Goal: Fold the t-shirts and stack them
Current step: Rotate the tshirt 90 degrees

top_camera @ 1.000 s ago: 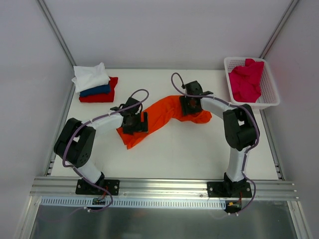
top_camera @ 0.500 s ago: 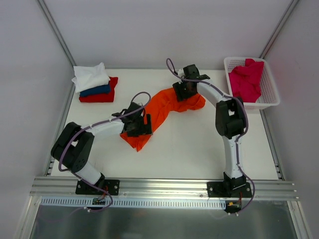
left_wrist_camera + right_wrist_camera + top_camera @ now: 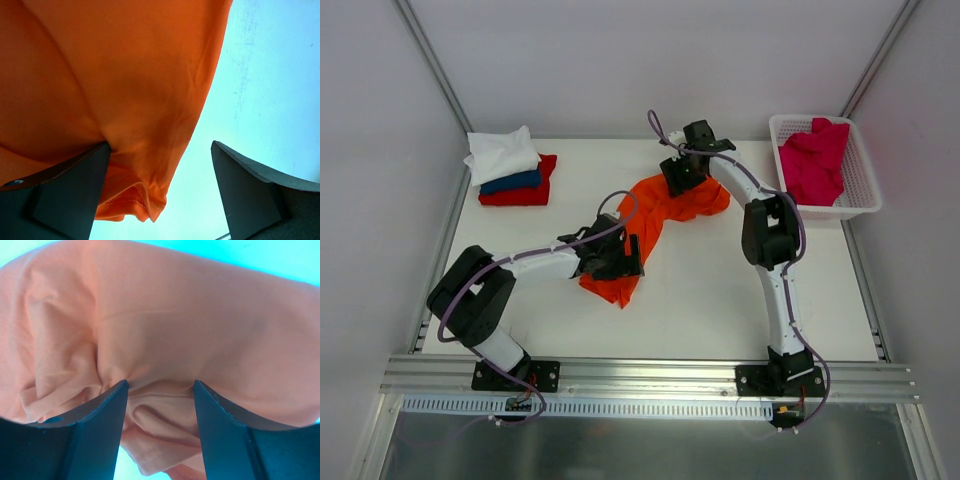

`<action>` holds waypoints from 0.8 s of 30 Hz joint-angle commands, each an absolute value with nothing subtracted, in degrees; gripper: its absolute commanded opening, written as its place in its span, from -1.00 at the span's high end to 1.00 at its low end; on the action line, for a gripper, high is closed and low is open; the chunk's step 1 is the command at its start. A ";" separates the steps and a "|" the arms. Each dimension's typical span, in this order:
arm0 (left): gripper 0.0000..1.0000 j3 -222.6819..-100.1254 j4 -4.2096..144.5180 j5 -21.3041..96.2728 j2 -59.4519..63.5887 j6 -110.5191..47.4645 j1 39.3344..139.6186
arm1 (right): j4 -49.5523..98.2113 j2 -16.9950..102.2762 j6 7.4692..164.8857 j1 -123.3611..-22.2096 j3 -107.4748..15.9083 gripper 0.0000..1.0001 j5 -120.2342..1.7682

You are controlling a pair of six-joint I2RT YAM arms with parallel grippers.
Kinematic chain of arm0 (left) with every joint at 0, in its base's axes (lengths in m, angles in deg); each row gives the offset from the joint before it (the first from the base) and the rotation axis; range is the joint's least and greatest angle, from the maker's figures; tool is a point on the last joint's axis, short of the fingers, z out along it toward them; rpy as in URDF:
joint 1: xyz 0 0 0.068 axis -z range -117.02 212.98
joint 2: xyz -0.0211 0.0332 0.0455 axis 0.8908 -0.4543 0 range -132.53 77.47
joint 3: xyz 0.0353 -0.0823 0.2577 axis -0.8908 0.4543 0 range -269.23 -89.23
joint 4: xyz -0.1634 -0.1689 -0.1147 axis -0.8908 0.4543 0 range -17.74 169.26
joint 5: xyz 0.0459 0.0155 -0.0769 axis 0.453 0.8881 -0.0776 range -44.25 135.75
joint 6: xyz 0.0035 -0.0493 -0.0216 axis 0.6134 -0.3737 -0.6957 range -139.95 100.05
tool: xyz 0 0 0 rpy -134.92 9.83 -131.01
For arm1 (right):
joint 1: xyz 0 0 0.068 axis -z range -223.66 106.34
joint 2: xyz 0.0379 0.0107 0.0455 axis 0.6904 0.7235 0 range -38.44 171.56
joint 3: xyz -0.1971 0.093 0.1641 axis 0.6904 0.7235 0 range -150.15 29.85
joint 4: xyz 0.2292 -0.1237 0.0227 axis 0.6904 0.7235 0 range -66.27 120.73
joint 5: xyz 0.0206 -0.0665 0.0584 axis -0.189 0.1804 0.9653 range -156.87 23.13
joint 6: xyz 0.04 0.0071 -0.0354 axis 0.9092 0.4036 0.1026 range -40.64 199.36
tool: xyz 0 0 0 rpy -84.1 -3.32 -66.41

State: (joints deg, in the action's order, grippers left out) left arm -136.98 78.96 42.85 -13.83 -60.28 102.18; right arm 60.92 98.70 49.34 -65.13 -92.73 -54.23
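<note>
While three folded t-shirts (image 3: 510, 168) sit stacked back-left, my right gripper (image 3: 160, 385) is pressing on the crumpled orange t-shirt (image 3: 660, 215) out in the middle, left gripper (image 3: 161, 145) wide open, pink t-shirt (image 3: 813, 160) waiting in the basket (image 3: 860, 200).

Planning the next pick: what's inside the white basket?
A crumpled crimson-pink t-shirt lies inside the basket. Anything underneath that shirt is covered and cannot be seen.

We see the orange t-shirt (image 3: 655, 212) bunched up in the middle of the table (image 3: 720, 300) | left gripper (image 3: 628, 258) on its near end | right gripper (image 3: 677, 178) on its far end | far left we see a pile: white shirt (image 3: 502, 152) on blue shirt (image 3: 510, 182) on red shirt (image 3: 523, 196) | far right, pink shirt (image 3: 813, 160) in the basket (image 3: 861, 180)
</note>
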 commanded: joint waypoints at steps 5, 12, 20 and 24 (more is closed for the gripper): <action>-0.69 -133.71 86.41 38.89 -18.50 -64.07 105.60 | 60.82 100.42 50.97 -64.58 -91.97 -0.18 -50.00; -0.69 -133.62 86.41 38.80 -18.33 -65.74 108.41 | 65.83 105.43 51.59 -63.00 -101.71 -0.31 -44.64; -0.69 -135.11 86.41 38.45 -19.29 -69.34 114.91 | 67.77 108.34 53.26 -60.18 -106.56 -0.34 -35.42; -0.69 -136.78 86.32 38.19 -21.66 -71.36 118.87 | 66.98 108.25 54.31 -60.01 -105.94 -0.34 -33.04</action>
